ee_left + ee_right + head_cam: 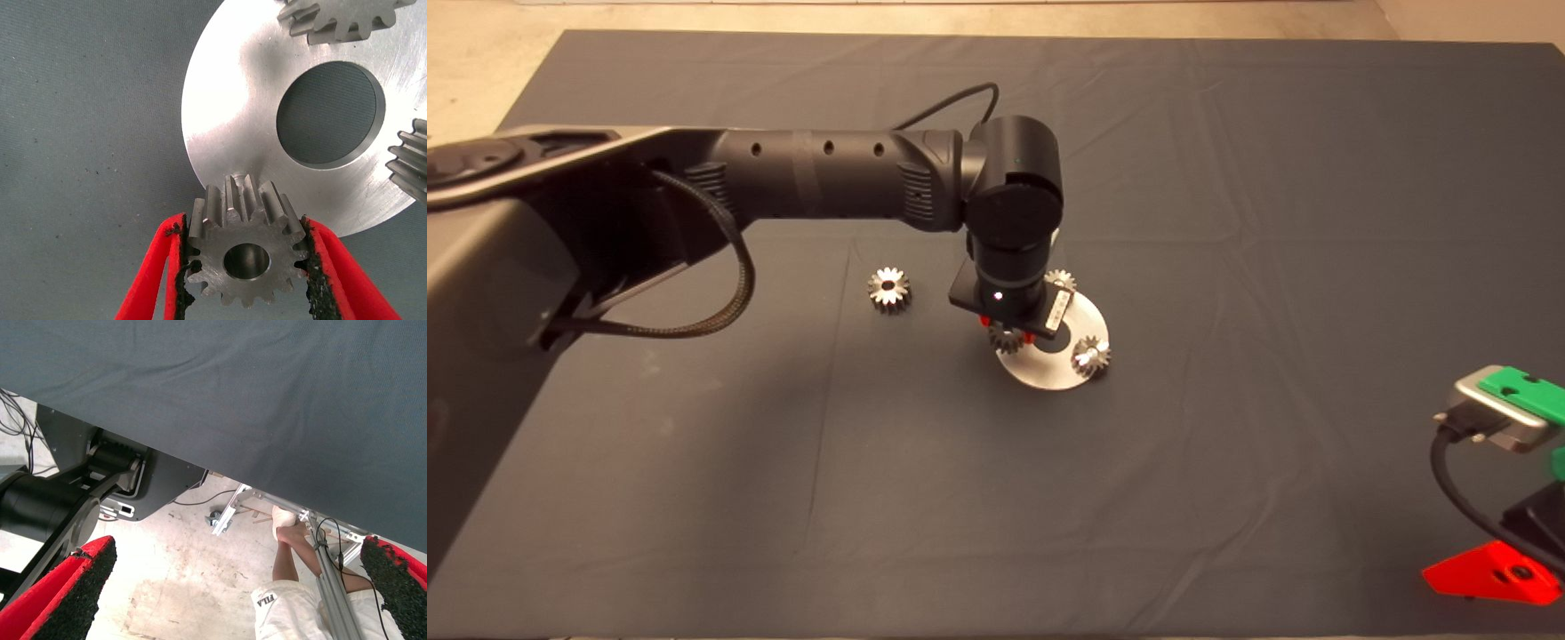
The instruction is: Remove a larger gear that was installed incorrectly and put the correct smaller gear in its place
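Silver smaller gear (247, 248) pinched in left gripper (247, 267) jaws at disc (233, 120) edge; larger gear (889, 289) apart; right gripper (233, 600) jaws spread.

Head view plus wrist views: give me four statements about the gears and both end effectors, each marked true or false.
1. The left end effector is shut on the smaller gear at the rim of the metal disc. True.
2. Three more gears sit on the disc. False: only two show, one gear and another gear.
3. The larger gear lies alone on the mat, off the disc. True.
4. The right end effector hovers over the disc. False: it waits open at the mat's lower right edge.
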